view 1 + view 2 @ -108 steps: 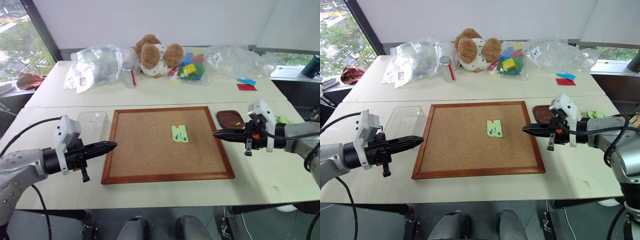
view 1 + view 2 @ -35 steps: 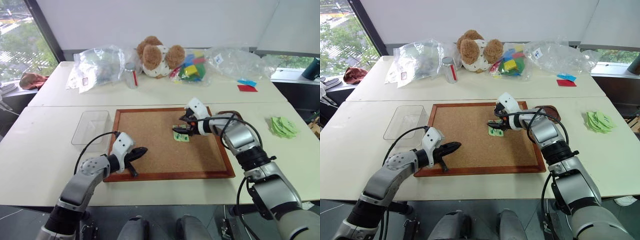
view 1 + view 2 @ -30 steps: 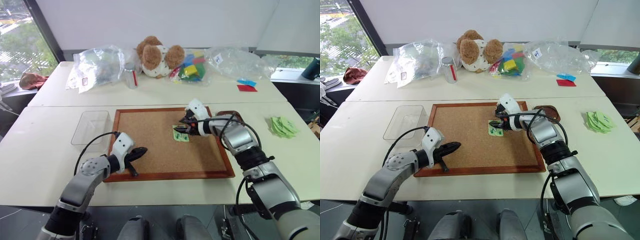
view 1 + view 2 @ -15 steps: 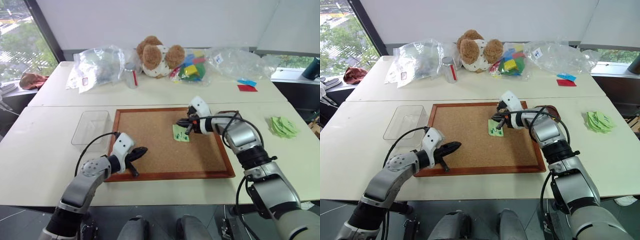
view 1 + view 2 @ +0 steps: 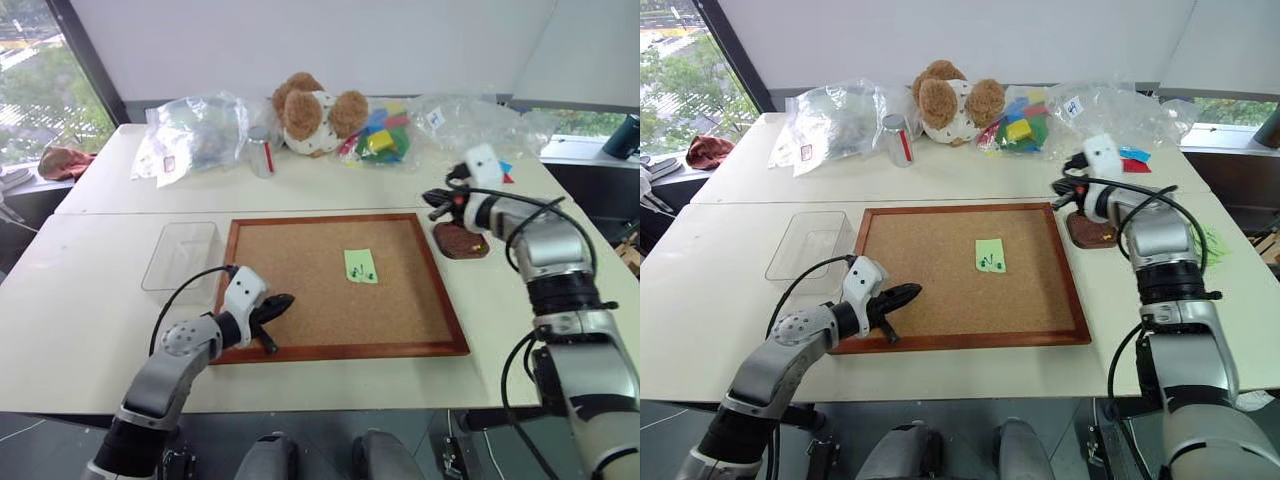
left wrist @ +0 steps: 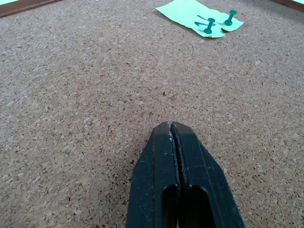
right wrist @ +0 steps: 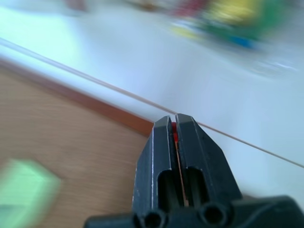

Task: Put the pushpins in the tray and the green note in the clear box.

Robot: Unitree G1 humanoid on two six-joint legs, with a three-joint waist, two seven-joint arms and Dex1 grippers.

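Pushpins (image 6: 209, 25), two green ones, stand in the note (image 5: 360, 266), which lies flat on the cork board (image 5: 300, 300) right of its centre, toward the far edge. Right gripper (image 5: 431, 205) hangs above the table beside the board's far right corner, next to the tray (image 5: 460, 241); its fingers (image 7: 161, 142) are pressed together with a speck of red pinched at the tips. Left gripper (image 5: 285, 300), fingers (image 6: 156, 161) pressed together and empty, sits low over the board's near left corner. Box (image 5: 181, 255) stands off the board's left edge.
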